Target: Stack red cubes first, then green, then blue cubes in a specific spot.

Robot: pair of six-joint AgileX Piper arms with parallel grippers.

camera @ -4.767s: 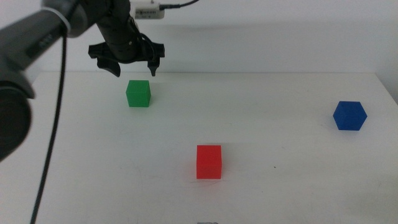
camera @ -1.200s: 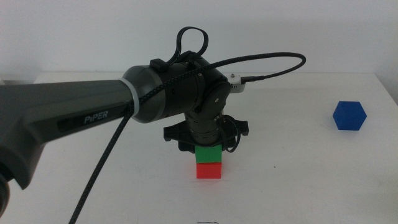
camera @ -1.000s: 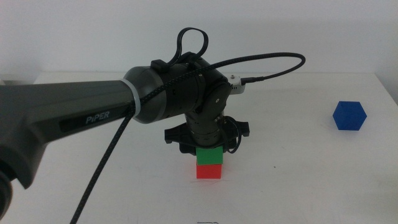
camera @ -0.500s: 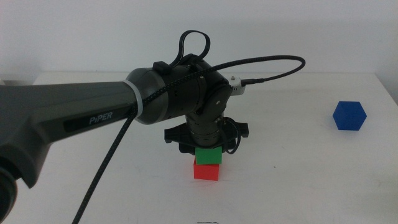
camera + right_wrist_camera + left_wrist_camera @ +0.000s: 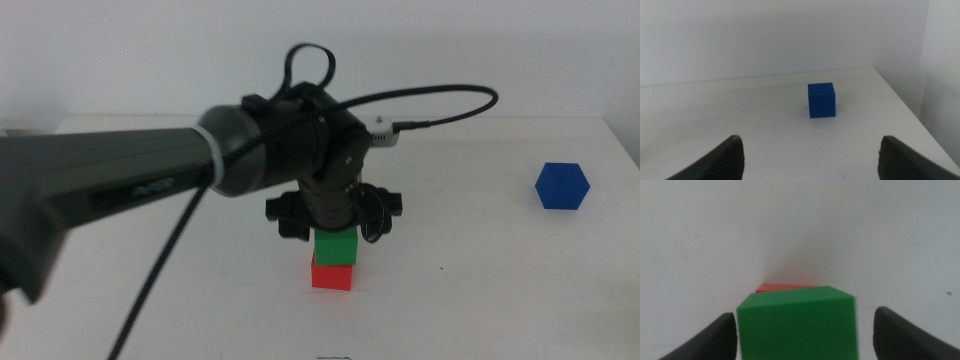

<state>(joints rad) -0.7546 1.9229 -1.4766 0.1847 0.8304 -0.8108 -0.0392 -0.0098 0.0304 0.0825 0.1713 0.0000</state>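
The green cube (image 5: 335, 247) sits on the red cube (image 5: 332, 274) near the table's middle front, a little askew. My left gripper (image 5: 335, 226) hangs just above and around the green cube with its jaws open and spread to either side. In the left wrist view the green cube (image 5: 797, 325) fills the space between the jaws, with a gap at one side, and a sliver of the red cube (image 5: 782, 287) shows behind it. The blue cube (image 5: 562, 186) lies alone at the right. My right gripper (image 5: 810, 160) is open and empty, facing the blue cube (image 5: 821, 100); it is out of the middle view.
The left arm and its cable (image 5: 440, 100) cover the table's left and middle. The white tabletop (image 5: 470, 260) lies bare between the stack and the blue cube. The table's right edge (image 5: 910, 112) runs to the right of the blue cube.
The green cube went from the back left onto the red cube. In the last second the jaws spread off it, the gripper rose slightly, and the red cube shifted a little left.
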